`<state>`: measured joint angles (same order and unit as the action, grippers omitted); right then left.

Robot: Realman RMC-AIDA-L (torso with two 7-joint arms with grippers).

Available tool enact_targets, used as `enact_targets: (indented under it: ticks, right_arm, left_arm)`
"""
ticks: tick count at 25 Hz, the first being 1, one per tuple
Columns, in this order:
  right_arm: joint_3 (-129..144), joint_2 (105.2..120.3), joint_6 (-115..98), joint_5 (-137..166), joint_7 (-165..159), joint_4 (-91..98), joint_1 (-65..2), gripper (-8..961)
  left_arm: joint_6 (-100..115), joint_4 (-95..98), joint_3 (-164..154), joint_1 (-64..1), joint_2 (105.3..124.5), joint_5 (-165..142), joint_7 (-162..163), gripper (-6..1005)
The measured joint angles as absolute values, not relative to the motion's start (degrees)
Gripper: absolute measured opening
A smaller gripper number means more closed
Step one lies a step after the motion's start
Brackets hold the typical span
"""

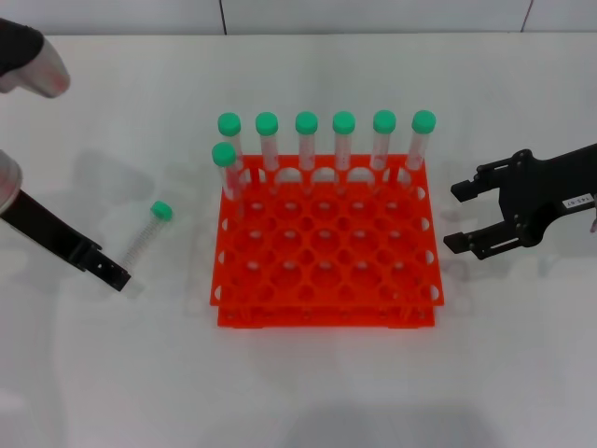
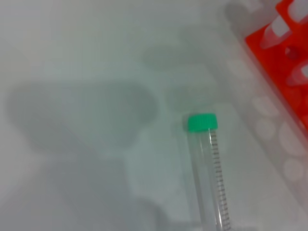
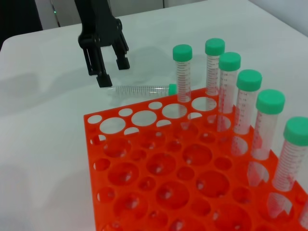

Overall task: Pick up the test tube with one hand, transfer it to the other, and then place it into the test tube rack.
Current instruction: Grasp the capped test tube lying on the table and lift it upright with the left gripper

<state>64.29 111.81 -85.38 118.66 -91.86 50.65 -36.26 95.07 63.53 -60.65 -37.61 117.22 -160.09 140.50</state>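
Left pincer (image 3: 109,70) hovers fingers apart, empty, right by the test tube's (image 1: 149,232) bottom end. Tube lies flat on the white worktop (image 1: 308,383), green cap toward one o'clock. Orange test tube rack (image 1: 326,275) at three o'clock holds seven capped tubes (image 1: 343,140). Right pincer (image 1: 464,217) waits open beyond it.

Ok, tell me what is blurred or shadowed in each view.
Head view: soft grey shadows beside the test tube. Left wrist view: test tube rack corner out of focus, broad shadows on the table. Right wrist view: sharp, faint shadow under the left gripper.
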Motion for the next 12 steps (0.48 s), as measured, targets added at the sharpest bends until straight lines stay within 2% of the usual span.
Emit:
enact_targets:
  ticks: [12]
  right_arm:
    - [64.08,112.25,-84.63,118.75,-91.85,50.55,-36.36,750]
  left_arm:
    - [91.21,59.13,-60.83,-38.27,117.83,-160.55,140.33,855]
